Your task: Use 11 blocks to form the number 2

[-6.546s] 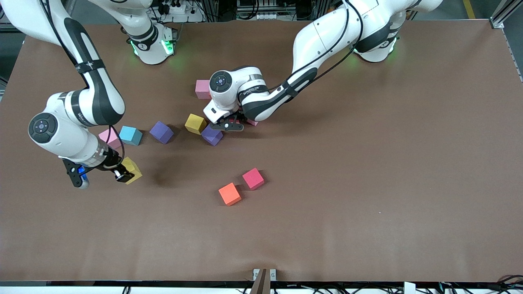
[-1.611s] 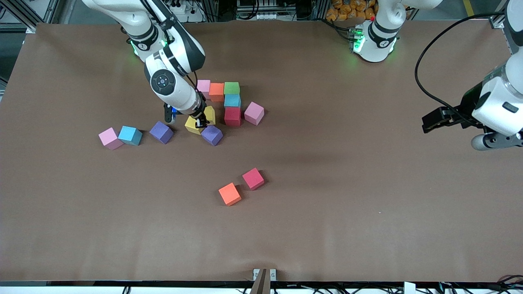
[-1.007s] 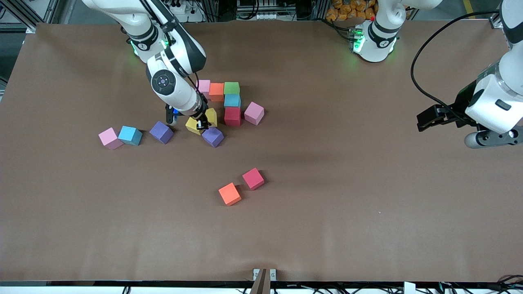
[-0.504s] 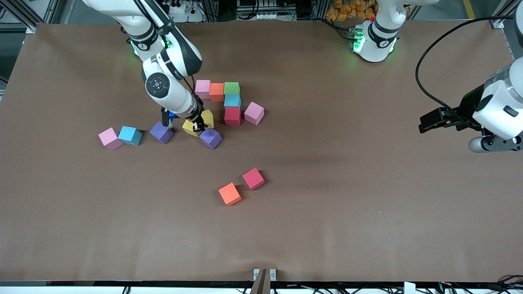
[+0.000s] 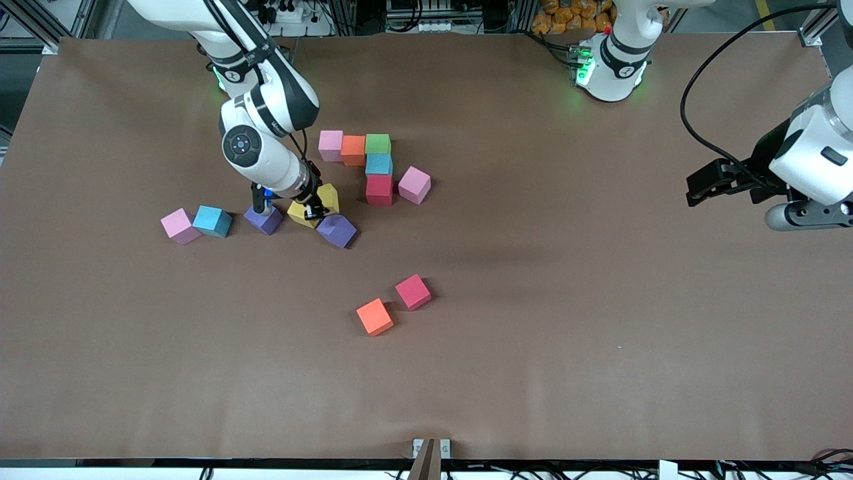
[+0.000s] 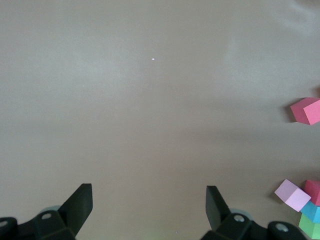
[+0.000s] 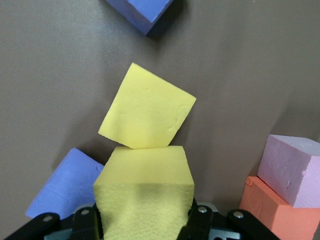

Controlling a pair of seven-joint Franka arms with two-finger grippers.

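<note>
Nearest the front edge of the bench, an orange block and a hot-pink block sit corner to corner, near mid-bench. Farther in, toward the right arm's end, a pale pink block touches a light blue block, with a purple block just beside them. The right gripper is low there, its fingers clamped on a yellow block, which touches a second yellow block lying tilted on the bench; another purple block lies against that pair. Farther still is the partly built number 2: a top row of pink, orange and green cubes, a light blue cube under the green, a crimson cube under that. A loose pink block sits just beside the crimson one. The left gripper waits in the air over bare bench at the left arm's end, fingers wide apart and empty.
</note>
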